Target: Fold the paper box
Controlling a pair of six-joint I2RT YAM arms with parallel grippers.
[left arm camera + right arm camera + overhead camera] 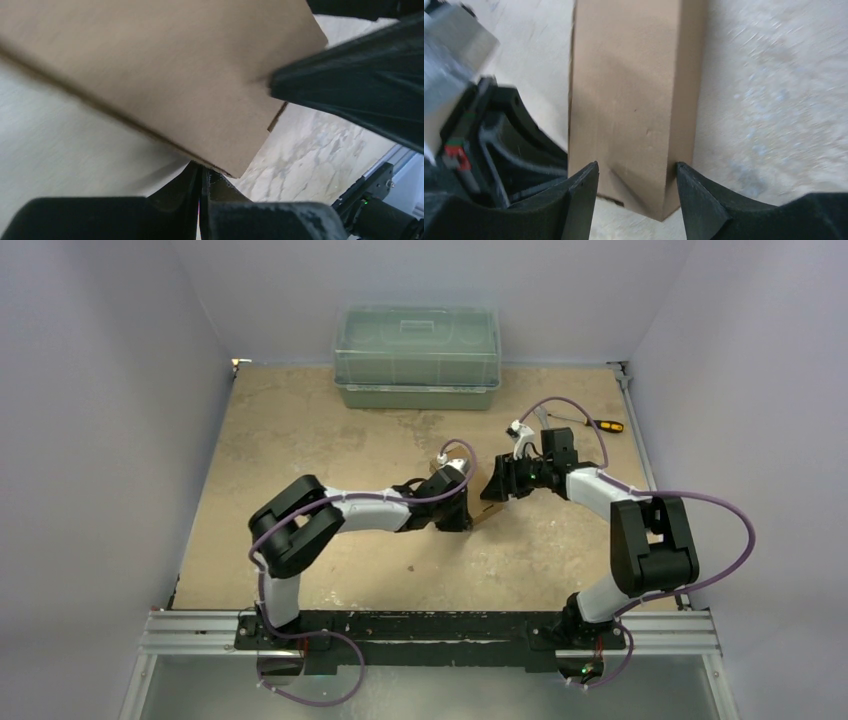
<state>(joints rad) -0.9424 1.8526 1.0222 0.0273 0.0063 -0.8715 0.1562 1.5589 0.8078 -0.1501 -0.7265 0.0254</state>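
The paper box (488, 513) is a plain brown oblong carton at mid-table, between my two grippers. In the right wrist view the paper box (634, 100) runs away from the camera. My right gripper (636, 172) is open and straddles its near end, with the right fingertip (684, 175) against the carton's edge. My left gripper (202, 172) is shut, its tips right under the lower edge of the paper box (165, 70). Whether it pinches a flap is hidden. A right finger (360, 90) presses the carton's side. From above, the left gripper (458, 508) and right gripper (497, 487) nearly meet.
A green translucent lidded bin (417, 355) stands at the table's back centre. A yellow-handled screwdriver (603, 425) lies at the back right, behind the right arm. Walls close the table on the left, right and back. A metal rail (430, 632) runs along the near edge.
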